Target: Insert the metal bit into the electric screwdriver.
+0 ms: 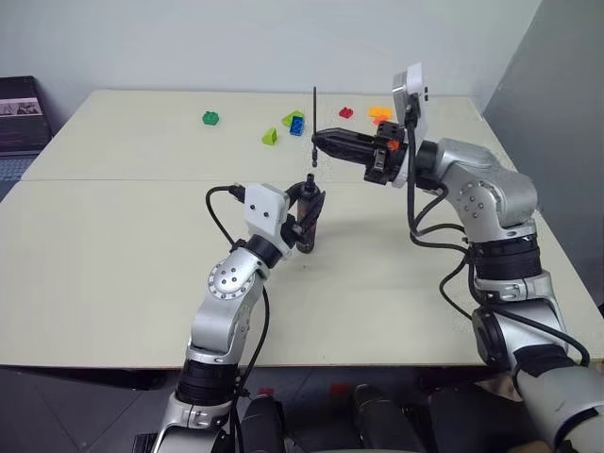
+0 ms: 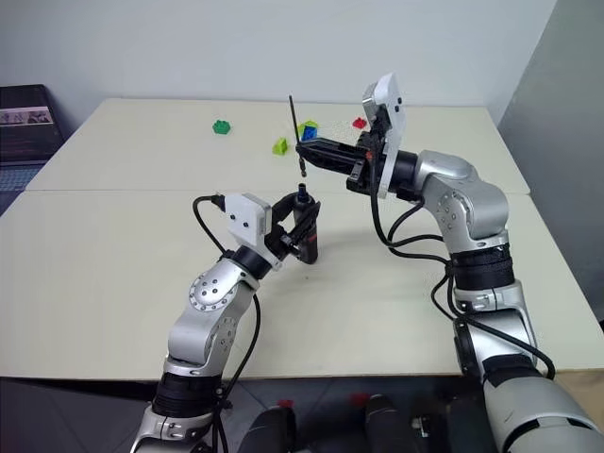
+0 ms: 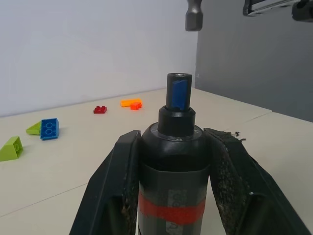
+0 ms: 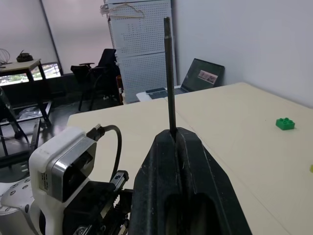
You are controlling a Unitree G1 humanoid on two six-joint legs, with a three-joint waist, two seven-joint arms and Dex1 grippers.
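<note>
Your left tool [image 2: 300, 225] is clamped on the electric screwdriver [image 3: 174, 161], both fingers [image 3: 115, 186] pressed against the dark body on either side of the red band. The screwdriver stands close to upright above the tabletop [image 1: 113, 274], its open socket end [image 3: 179, 78] facing up and tilted slightly away from you. Your right tool [image 1: 323, 143] is pinched tight on the metal bit [image 2: 295, 132], gripping it near the middle so that a long part rises above the fingers and a shorter part hangs below. The bit's long axis runs close to vertical, leaning a little. Its lower end [image 3: 193, 13] hangs above the socket, clear of it and, by the left wrist view, offset to one side rather than centred over the opening. The gap is open; there is no contact between bit and screwdriver. The two axes appear roughly parallel but not in line. Judgement: the coming move depends on bringing the bit's lower tip sideways over the socket and then lowering it along the screwdriver's axis; the right arm, carrying the bit, is the one placed to close this gap. A residual lean between the two axes could make the tip catch on the socket rim. Small coloured bricks [image 1: 283, 127] lie well apart at the far side and do not interfere.
</note>
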